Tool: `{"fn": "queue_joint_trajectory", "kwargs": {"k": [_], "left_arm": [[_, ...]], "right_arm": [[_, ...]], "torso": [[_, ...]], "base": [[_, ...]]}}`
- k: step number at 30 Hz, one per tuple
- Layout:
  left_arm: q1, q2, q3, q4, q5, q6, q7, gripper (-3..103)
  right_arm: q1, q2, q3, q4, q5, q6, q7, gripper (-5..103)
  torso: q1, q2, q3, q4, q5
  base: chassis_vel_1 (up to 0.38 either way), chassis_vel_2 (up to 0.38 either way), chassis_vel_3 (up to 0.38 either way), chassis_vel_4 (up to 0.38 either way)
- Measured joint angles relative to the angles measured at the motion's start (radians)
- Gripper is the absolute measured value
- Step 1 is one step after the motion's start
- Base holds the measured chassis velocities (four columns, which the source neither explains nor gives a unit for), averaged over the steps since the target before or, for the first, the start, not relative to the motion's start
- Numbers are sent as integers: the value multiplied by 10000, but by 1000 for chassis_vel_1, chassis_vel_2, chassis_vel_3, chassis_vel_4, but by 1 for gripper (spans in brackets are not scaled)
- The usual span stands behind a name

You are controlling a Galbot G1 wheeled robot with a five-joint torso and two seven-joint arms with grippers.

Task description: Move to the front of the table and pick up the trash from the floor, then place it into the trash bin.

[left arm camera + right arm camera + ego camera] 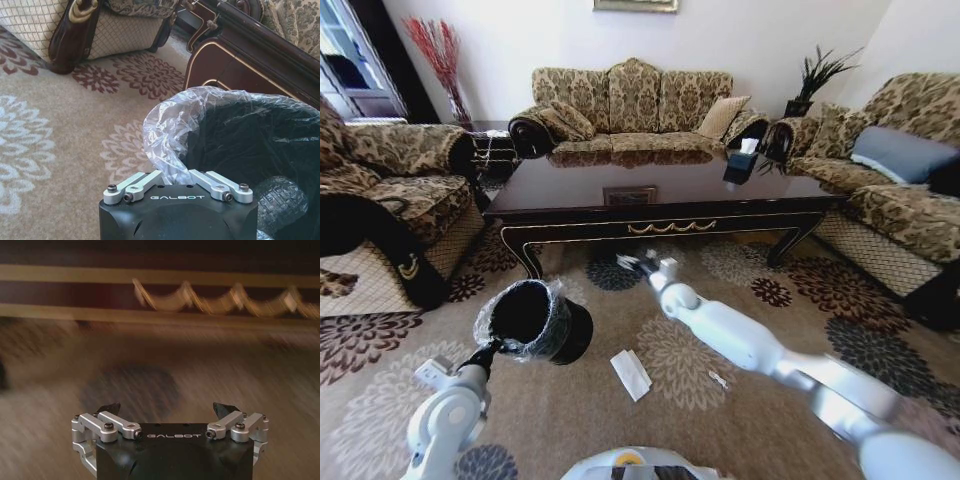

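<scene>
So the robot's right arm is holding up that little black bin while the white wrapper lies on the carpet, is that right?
Not quite: the left gripper holds the trash bin, its jaws shut on the bag-lined rim, as the head view shows. The right gripper reaches toward the table, jaws open. The white wrapper does lie on the carpet.

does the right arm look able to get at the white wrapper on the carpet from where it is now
Probably yes. The right pincer is open and empty, out near the table apron, past the white wrapper. Open carpet surrounds the wrapper, and the trash bin, held by the left pincer, sits off to its side.
</scene>
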Motion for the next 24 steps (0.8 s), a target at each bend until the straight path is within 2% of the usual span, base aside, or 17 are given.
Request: {"fn": "queue_joint_trajectory", "kwargs": {"k": [1,2,4,5,6,7,10,12,13,16,17,18,19,21,22,24], "left_arm": [[11,13,-3,-12,-3,0,0,3],[11,13,-3,-12,-3,0,0,3],[41,17,0,-51,-3,-1,0,3],[47,13,4,-56,1,0,0,3],[73,-14,24,-88,25,-1,0,3],[89,-34,46,-126,44,0,-1,3],[106,-57,62,-174,52,0,0,3],[136,-65,65,-217,74,-1,2,3],[136,-65,65,-217,74,-1,2,3],[155,-59,52,-217,95,0,10,3],[155,-61,50,-203,107,-1,18,3],[155,-61,50,-203,107,-1,18,3],[155,-69,57,-190,130,-1,22,3],[148,-79,87,-169,177,-1,28,3],[129,-86,116,-144,203,-1,31,3],[123,-88,122,-137,210,-1,32,3]], "right_arm": [[-215,-34,164,33,177,-524,499,100],[-215,-34,164,33,177,-524,499,100],[-629,-42,637,45,574,-1380,1388,100],[-709,-41,738,35,636,-1488,1494,100],[-1004,-41,1184,-46,805,-1970,1701,100],[-1207,-71,1541,-100,845,-2353,1659,100],[-1481,-165,1959,-193,836,-2730,1405,100],[-1851,-353,2344,-377,517,-2750,656,100],[-1851,-353,2344,-377,517,-2750,656,100],[-2276,-638,2500,-739,-289,-1597,-1093,100],[-2568,-767,2579,-1105,-1009,-457,-2531,100],[-2568,-767,2579,-1105,-1009,-457,-2531,100],[-2814,-836,2668,-1433,-1647,388,-3580,100],[-3159,-920,2839,-1838,-2400,1270,-4775,100],[-3521,-1012,2989,-2170,-3000,1878,-5655,100],[-3600,-1034,3023,-2246,-3153,2010,-5817,100]], "torso": [[0,-1,1,0,0],[0,-1,1,0,0],[0,0,0,6,-1],[0,0,0,6,-3],[0,-1,1,8,-2],[0,0,0,8,-1],[0,0,1,6,-5],[0,1,0,4,-3],[0,1,0,4,-3],[0,0,0,4,-3],[-1,0,0,7,-4],[-1,0,0,7,-4],[0,0,0,6,-3],[0,1,0,7,-1],[0,1,0,2,-3],[0,0,1,2,-3]], "base": [[0,0,0,0],[0,0,0,0],[0,0,0,0],[0,0,0,0],[0,0,0,0],[0,0,0,0],[0,0,0,0],[0,0,0,0],[0,0,0,0],[0,0,0,0],[0,0,0,0],[0,0,0,0],[0,0,0,0],[0,0,0,0],[0,0,0,0],[0,0,0,0]]}}
